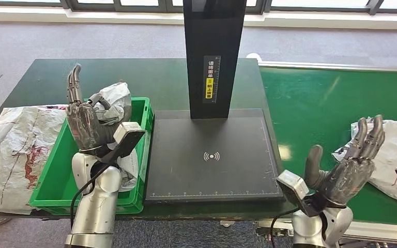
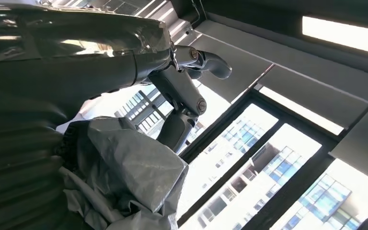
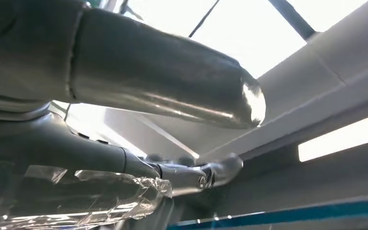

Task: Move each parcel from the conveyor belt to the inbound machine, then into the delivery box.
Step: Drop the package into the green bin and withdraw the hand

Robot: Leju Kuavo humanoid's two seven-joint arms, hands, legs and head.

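My left hand is raised over the green delivery box, fingers pointing up except for one, which is bent. A crumpled grey parcel sits at the box's far end, against that hand; the left wrist view has it between the bent finger and the thumb. My right hand stands open with fingers up at the near edge of the green conveyor belt, just left of a white parcel lying on the belt. The inbound machine's black plate is bare.
The machine's black column rises from the back of the plate, between the box and the belt. A large crumpled white bag with red marks lies on the dark table left of the box. Grey carpet and windows lie beyond.
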